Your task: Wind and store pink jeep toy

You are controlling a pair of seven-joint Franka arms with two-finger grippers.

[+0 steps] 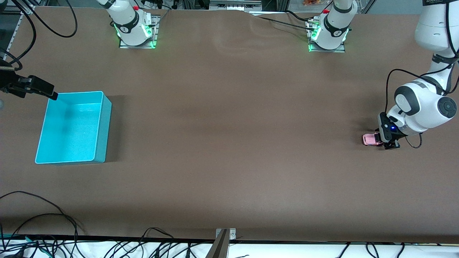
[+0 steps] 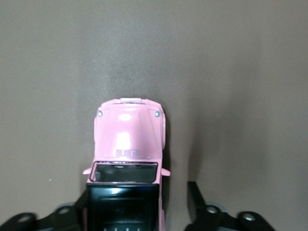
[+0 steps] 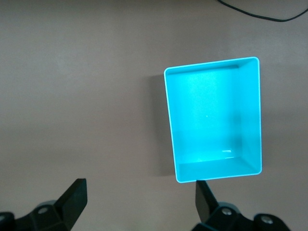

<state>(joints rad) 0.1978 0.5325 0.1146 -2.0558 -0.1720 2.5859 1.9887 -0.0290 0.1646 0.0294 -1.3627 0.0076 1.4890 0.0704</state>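
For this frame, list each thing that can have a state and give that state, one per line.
pink jeep toy: upright on its wheels on the table, at the left arm's end, not in the bin.
turquoise bin: upright, empty, at the right arm's end.
left tool: low at the table around the jeep's rear, open, a gap showing beside the jeep.
right tool: open, holding nothing, waiting up over the table by the bin.

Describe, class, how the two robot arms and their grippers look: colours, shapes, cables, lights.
The left arm is glossy white with rounded grey joints; of the right arm only the gripper end is in view. The left gripper is black with a blue light and a looping black cable; the right gripper is black too, with wedge-shaped fingers.
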